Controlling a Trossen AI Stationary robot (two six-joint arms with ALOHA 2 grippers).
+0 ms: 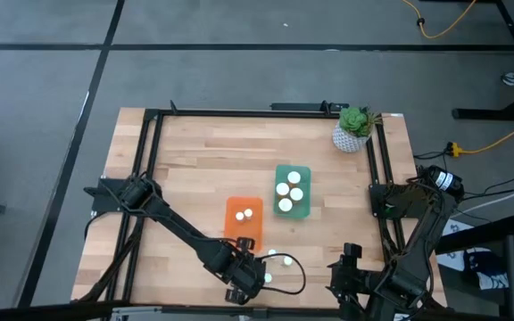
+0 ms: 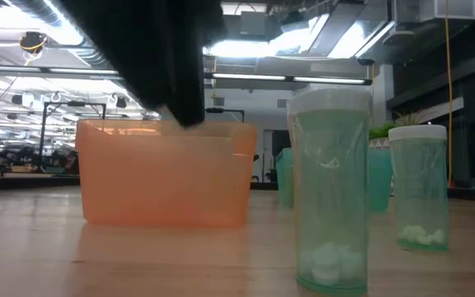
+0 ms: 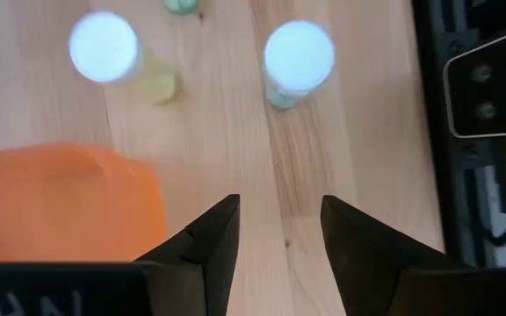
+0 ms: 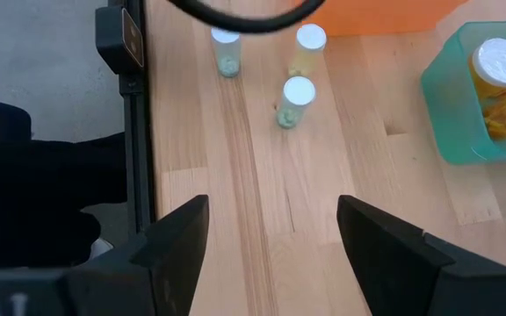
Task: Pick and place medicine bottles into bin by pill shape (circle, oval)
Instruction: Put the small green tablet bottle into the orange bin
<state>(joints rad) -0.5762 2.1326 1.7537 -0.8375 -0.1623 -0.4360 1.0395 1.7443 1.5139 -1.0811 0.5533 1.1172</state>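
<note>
Three loose medicine bottles stand near the table's front edge, one of them (image 1: pixel 287 261) just right of my left gripper (image 1: pixel 246 278). In the left wrist view a green bottle (image 3: pixel 299 54) and a yellow bottle (image 3: pixel 104 46) stand ahead of the open, empty left gripper (image 3: pixel 279 206). The orange bin (image 1: pixel 244 234) holds two bottles. The teal bin (image 1: pixel 303 171) holds several. My right gripper (image 1: pixel 346 267) waits open at the front right; its wrist view shows the open right gripper (image 4: pixel 272 206) facing the three bottles (image 4: pixel 295 98). In the low view a green bottle (image 2: pixel 330 190) stands close.
A white plant pot (image 1: pixel 351 136) with a green plant stands at the back right corner. A black metal frame (image 1: pixel 150 160) runs around the table. A black cable (image 1: pixel 297 281) loops near the loose bottles. Bare wood lies on the left and back.
</note>
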